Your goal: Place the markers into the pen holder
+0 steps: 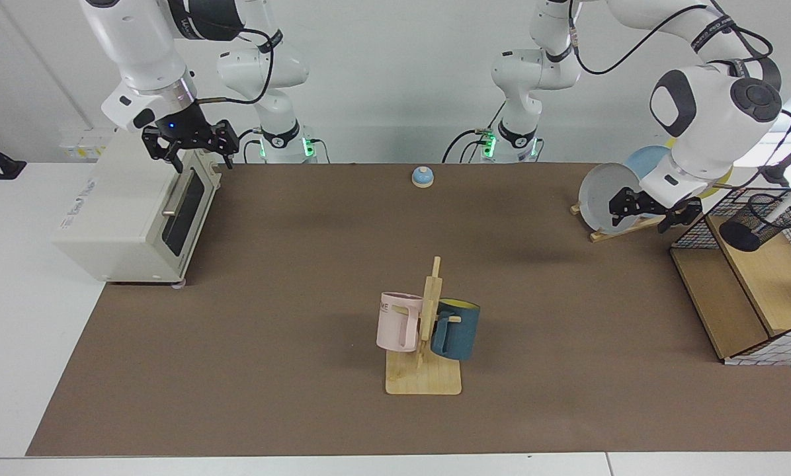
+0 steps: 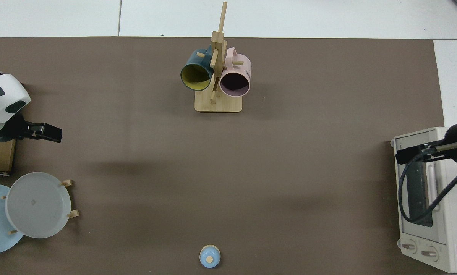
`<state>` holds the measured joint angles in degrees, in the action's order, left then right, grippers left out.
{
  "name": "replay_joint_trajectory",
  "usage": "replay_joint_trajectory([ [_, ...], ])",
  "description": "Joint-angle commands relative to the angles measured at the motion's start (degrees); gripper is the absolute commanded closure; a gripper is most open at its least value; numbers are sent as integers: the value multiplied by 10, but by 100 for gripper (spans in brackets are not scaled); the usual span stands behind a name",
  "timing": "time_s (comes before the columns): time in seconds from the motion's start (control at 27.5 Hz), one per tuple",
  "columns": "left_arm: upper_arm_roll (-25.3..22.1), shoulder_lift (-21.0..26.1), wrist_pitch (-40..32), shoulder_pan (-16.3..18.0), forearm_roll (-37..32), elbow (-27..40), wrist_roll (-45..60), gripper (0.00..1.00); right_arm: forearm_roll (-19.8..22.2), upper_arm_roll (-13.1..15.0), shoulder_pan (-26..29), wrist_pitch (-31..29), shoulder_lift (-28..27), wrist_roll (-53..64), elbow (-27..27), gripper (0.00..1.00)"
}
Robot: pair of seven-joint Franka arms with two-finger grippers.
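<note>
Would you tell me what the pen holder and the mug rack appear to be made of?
The pen holder looks like black metal wire mesh with a matte finish: the wooden shelf shows through its fine grid. The mug rack looks like pale unfinished wood, possibly bamboo, given its light tan colour and the pegs the mugs hang from.

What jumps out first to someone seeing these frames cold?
Probably the wooden mug stand in the middle of the brown mat, a pink mug and a dark blue mug hanging on it. Next, the left gripper, jaws open and empty, in front of the plate rack, while the marker stands in the pen holder. The right gripper waits above the toaster oven.
</note>
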<state>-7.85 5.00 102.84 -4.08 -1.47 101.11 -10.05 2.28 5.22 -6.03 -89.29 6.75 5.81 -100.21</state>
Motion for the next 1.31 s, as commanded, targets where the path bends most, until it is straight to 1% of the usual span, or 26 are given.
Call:
replay_joint_trajectory([
  [0.0,18,-24,-30,0,1,-35,40,0,-1,2,0,3,3,-2,2,0],
  [0.07,25,-18,-70,2,1,-79,44,0,-1,2,0,3,3,-2,1,0],
  [0.18,26,-16,-110,1,8,-127,60,0,-1,2,0,3,3,-2,0,0],
  [0.33,30,-14,-131,-1,7,-149,62,0,-1,2,0,3,3,-1,0,0],
  [0.4,32,-15,-131,-1,8,-150,62,0,-1,2,0,3,3,-2,0,0],
  [0.54,34,-22,-123,5,7,-138,62,0,-1,2,0,3,3,-2,0,0],
  [0.76,40,-43,-117,6,9,-89,57,0,-1,2,2,2,4,-2,-2,0],
  [0.84,40,-55,-97,6,6,-68,42,0,-2,2,1,-2,5,-4,-5,0],
  [0.94,38,-84,-57,10,2,-19,-12,0,-2,2,0,-2,5,-4,-5,0],
  [1.02,37,-97,-40,11,3,4,-16,0,-2,2,1,-2,5,-3,-5,0],
  [1.27,40,-89,-37,11,7,-12,-14,0,-2,6,-1,-3,5,-3,-5,0],
])
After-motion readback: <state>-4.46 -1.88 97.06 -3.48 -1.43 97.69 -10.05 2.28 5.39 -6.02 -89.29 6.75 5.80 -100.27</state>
